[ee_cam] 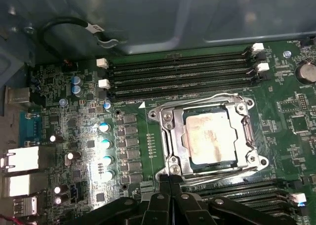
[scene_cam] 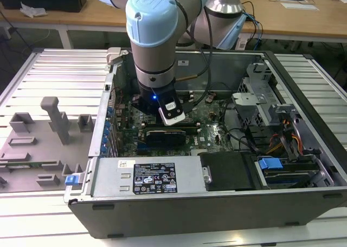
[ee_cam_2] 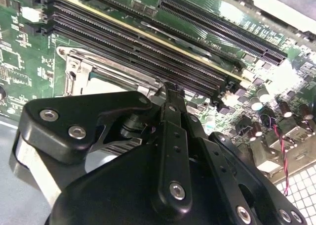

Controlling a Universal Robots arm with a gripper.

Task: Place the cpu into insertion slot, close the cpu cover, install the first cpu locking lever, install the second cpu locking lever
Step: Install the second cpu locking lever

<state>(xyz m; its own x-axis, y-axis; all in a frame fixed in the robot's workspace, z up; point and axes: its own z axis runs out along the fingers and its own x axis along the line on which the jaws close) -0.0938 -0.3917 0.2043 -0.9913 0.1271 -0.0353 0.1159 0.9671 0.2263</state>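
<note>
Green circuit board (ee_cam: 74, 136), cpu (ee_cam: 212, 138) under cpu cover (ee_cam: 168, 136), fingers (ee_cam: 169, 183) pressed together just beside it.

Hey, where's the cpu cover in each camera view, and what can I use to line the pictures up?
First wrist view: the cpu cover frames the cpu, just beyond the shut jaws.
Second wrist view: the cpu cover lies between the gripper and the memory slots.
Exterior view: hidden behind the arm's wrist, over the green board.
Shared landmark: the long black memory slots beside the cover, in both wrist views.
</note>
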